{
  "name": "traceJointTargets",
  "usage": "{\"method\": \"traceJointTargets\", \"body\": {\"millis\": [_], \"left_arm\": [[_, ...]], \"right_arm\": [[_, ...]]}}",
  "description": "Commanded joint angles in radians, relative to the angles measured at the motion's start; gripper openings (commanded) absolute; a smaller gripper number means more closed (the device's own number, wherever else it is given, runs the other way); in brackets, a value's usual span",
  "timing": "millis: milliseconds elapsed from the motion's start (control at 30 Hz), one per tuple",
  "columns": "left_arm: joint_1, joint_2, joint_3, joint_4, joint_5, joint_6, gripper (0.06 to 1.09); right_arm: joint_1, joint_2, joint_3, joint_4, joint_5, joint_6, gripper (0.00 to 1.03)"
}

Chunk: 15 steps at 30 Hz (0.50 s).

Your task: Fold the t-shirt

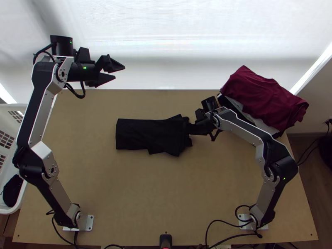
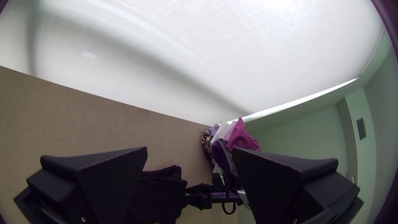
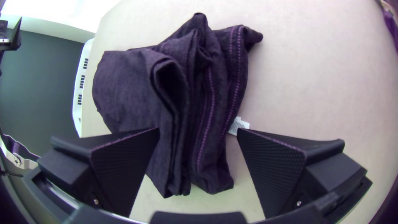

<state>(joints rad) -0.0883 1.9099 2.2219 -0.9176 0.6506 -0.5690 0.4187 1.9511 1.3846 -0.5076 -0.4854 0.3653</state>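
T-shirt [image 1: 137, 135]: black, lying on the middle of the wooden table [image 1: 166, 191], folded into a long strip that runs left to right. Left part is smooth and straight-edged; right part is wider, its layers uneven and ruffled.

Layered end: right wrist view gives me several thicknesses of cloth, one edge curling open in a loop, rows of purplish stitching [image 3: 211, 99] along others. White tag [image 3: 239, 125] pokes out at one side.

Right gripper [image 1: 194, 128]: mine, at the shirt's right end. In the wrist view my fingers stand wide apart, nothing clamped. Whether they touch the cloth, I can't tell.

Left gripper [image 1: 119, 72]: also mine, also wide, nothing between the fingers. Top view has it against the white sheet [image 1: 166, 50] past the table's far edge, well apart from the shirt, tips pointing rightward.

Far right corner: maroon cloth [image 1: 265, 97] draped over a heap, just beside my right arm.

Left side: white slatted basket [image 1: 8, 210] next to the table, another black cloth [image 1: 12, 191] bunched inside it.
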Motion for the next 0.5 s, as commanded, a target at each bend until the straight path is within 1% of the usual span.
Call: {"method": "traceJointTargets", "body": {"millis": [0, 467], "left_arm": [[0.005, -0.037, 0.022, -0.006, 0.0, -0.017, 1.05], [0.01, -0.04, 0.025, -0.006, -0.008, -0.017, 1.05]], "right_arm": [[0.009, 0.045, 0.042, 0.014, 0.004, 0.003, 0.87], [0.015, 0.147, 0.126, 0.021, 0.004, 0.054, 0.87]]}}
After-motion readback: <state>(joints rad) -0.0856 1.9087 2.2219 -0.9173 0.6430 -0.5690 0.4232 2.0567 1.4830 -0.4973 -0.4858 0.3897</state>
